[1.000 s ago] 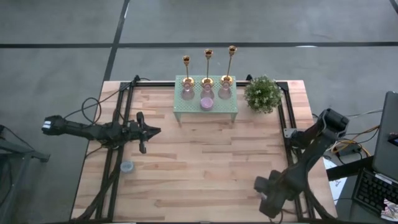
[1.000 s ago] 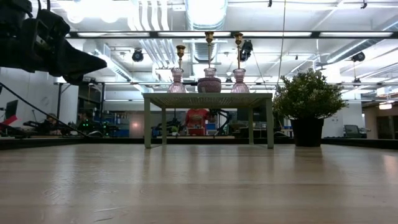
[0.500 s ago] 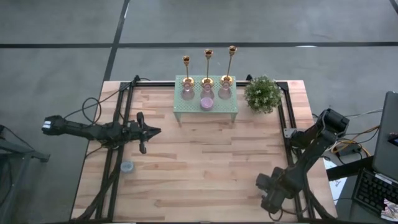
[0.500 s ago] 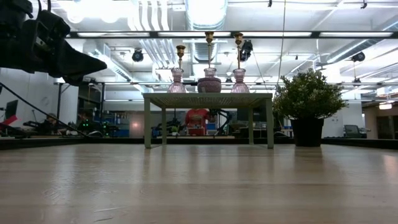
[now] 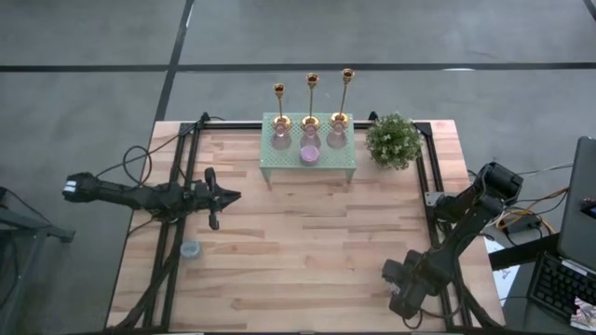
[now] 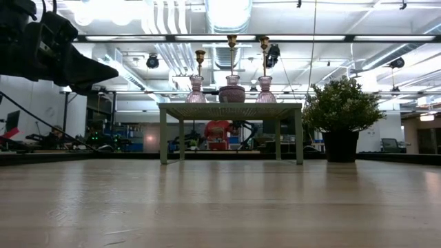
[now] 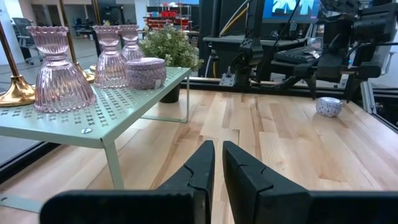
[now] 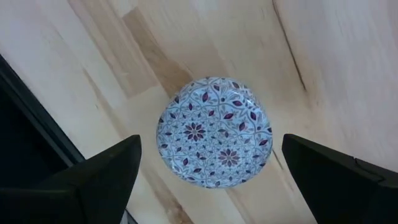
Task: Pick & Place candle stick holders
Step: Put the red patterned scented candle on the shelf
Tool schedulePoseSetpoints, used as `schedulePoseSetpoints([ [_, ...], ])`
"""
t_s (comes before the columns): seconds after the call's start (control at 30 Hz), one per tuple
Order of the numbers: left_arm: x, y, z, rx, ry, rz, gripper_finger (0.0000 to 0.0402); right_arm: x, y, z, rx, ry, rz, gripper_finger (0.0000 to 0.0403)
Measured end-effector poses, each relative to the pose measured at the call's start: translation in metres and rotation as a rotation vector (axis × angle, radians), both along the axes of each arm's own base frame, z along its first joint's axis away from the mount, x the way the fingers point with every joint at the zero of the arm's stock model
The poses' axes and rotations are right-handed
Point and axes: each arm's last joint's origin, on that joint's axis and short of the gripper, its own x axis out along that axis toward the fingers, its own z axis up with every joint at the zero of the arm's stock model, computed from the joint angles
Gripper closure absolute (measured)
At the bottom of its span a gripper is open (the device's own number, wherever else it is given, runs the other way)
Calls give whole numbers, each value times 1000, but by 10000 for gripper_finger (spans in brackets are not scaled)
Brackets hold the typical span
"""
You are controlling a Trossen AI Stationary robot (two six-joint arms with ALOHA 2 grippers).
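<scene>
Three gold candle stick holders [image 5: 311, 97] stand by their round bases along the far edge of a pale green mesh stand [image 5: 321, 167]; they also show in the low view [image 6: 232, 52]. My left gripper [image 5: 235, 195] is shut and empty, level above the table's left half and pointing toward the right edge; the stand lies ahead of its fingers [image 7: 217, 163]. My right gripper [image 5: 402, 290] hangs near the table's near right corner, pointing down. It is open, with its fingers on either side of a small round patterned dish [image 8: 214, 130] and apart from it.
Three pink glass vases [image 5: 281, 138] and a pink lidded jar [image 5: 309, 153] stand on the stand in front of the candle stick holders. A potted plant [image 5: 392, 140] stands to the stand's right. A second small dish [image 5: 190, 249] lies near the left edge. Bare wood fills the middle.
</scene>
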Motion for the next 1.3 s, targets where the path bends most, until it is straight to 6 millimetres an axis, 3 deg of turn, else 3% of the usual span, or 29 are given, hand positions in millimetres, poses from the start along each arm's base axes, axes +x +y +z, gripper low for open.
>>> schedulePoseSetpoints([
  [0.47,0,0,0,0,2,0,365,-3,3,-3,5,-30,16,21],
  [0.7,0,0,0,0,2,0,365,-2,10,-20,-31,-2,45,21],
  [0.97,0,0,0,0,1,0,365,-2,12,-21,-30,-9,52,22],
  [1.3,0,0,0,0,1,0,365,-1,11,-22,-55,-35,75,76],
])
